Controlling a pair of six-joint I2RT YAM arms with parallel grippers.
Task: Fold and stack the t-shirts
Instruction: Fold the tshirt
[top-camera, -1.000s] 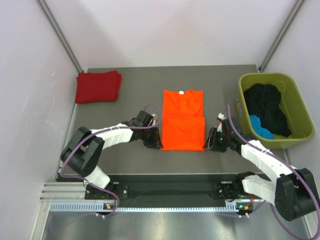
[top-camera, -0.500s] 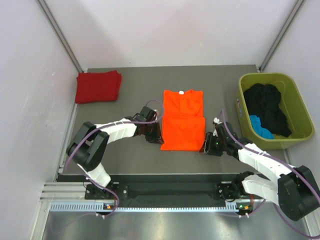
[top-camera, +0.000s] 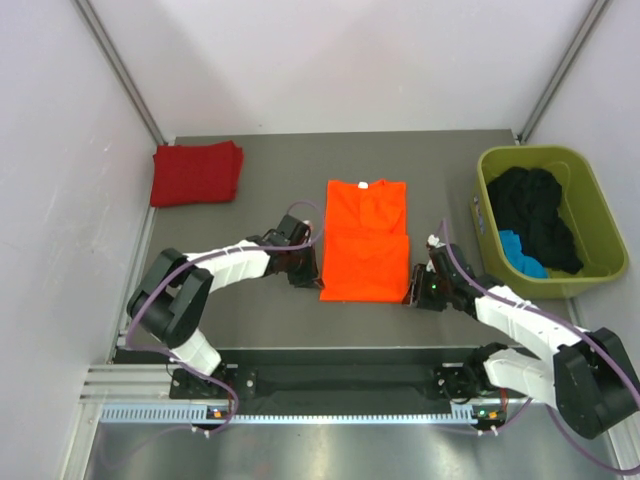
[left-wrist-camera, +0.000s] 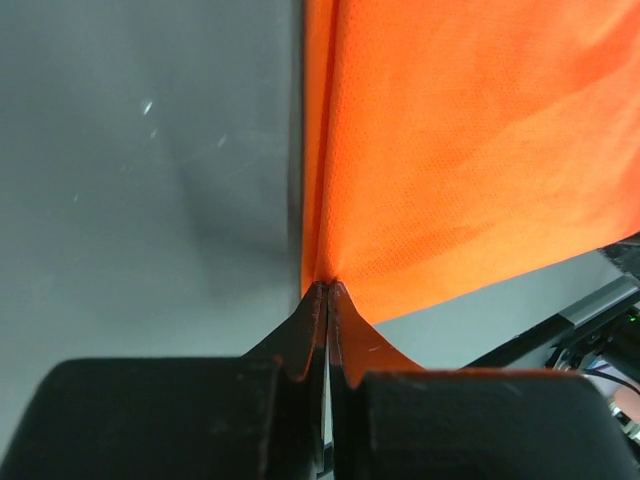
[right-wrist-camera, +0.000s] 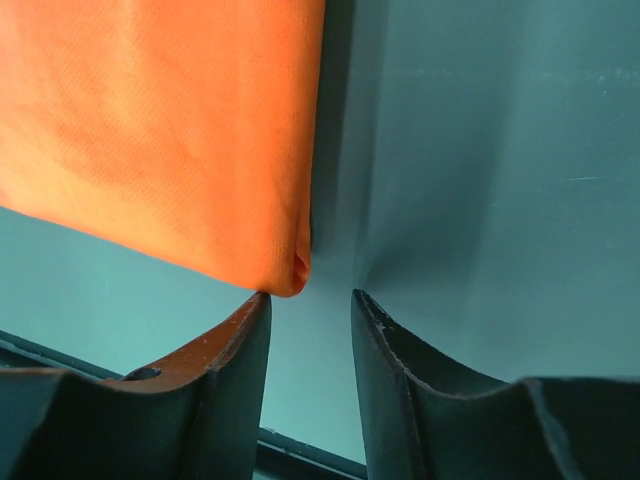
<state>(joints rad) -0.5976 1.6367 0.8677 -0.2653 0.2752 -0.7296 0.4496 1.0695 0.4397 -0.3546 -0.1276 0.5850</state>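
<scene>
Clamping orange t-shirt (left-wrist-camera: 470, 150): left tool (left-wrist-camera: 328, 289); wrist view shows right tool (right-wrist-camera: 310, 297) parted.

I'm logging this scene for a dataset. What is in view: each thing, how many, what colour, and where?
orange t-shirt: one, bright orange, table centre, partly folded
red t-shirt: one, dark red, folded, far left corner
tub: one, olive green, right side of table
black clothing: a heap, count unclear, black, inside the tub
blue cloth: one piece, blue, near part of the tub
table: one, dark grey
left gripper: one, black, shut on the orange t-shirt's near left corner
right gripper: one, black, open at its near right corner
</scene>
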